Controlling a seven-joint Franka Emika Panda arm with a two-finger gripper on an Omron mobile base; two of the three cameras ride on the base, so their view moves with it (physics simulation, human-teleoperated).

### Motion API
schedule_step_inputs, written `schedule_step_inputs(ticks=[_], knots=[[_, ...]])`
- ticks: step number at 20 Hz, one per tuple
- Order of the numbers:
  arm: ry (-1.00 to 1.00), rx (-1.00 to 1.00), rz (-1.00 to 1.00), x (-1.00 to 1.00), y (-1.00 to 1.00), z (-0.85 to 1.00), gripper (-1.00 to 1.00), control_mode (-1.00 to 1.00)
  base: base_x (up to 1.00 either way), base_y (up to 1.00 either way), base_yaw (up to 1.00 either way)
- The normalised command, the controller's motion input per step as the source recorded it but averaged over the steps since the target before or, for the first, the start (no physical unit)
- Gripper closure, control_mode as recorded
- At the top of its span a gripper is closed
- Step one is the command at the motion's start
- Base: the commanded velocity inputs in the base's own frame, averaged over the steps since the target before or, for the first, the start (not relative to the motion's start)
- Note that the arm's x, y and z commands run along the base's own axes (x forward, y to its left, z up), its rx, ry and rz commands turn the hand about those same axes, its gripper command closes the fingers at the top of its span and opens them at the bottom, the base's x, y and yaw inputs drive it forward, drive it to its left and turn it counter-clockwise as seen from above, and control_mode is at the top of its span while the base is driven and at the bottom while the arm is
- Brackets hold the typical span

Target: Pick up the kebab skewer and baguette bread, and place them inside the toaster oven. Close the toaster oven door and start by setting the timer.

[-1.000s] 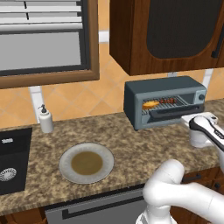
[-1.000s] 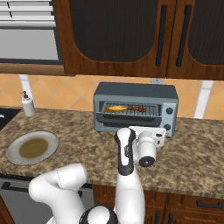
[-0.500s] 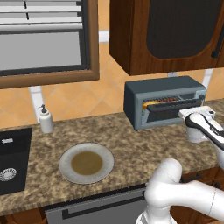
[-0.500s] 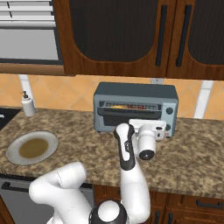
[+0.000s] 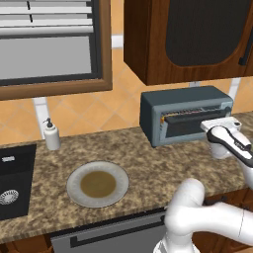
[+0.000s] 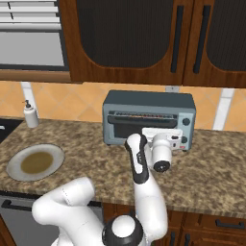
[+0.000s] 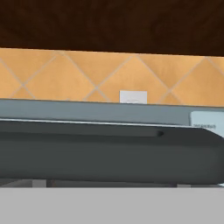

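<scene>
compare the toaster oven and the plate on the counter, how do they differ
The toaster oven is a boxy blue-grey appliance standing upright at the back of the counter; the plate is a flat round grey dish lying nearer the front edge. The toaster oven sits on the right, with the robot's hand just in front of its door; the plate lies to the left, well apart from the arm. Both rest on the same speckled counter.

My own white arm is covering the lower front of the toaster oven (image 6: 149, 117) in the right base view, but I am seeing that its door (image 5: 190, 120) is not fully shut. The dark glass is hiding whatever sits inside. The claw's fingertips are hidden from me.
</scene>
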Motion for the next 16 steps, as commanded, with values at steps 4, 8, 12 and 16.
schedule_step_inputs(ticks=[4, 8, 12, 16], knots=[[0.0, 0.0, 0.0, 0.23, 0.06, 0.04, -1.0, -1.0, 0.0, 0.0, 0.0], [0.0, 0.0, 0.0, 0.26, 0.06, 0.02, -1.0, -1.0, 0.0, 0.0, 0.0], [0.0, 0.0, 0.0, 0.26, 0.02, 0.0, -1.0, -1.0, 0.0, 0.0, 0.0], [0.0, 0.0, 0.0, 0.32, 0.02, 0.0, -1.0, -1.0, 0.0, 0.0, 0.0]])
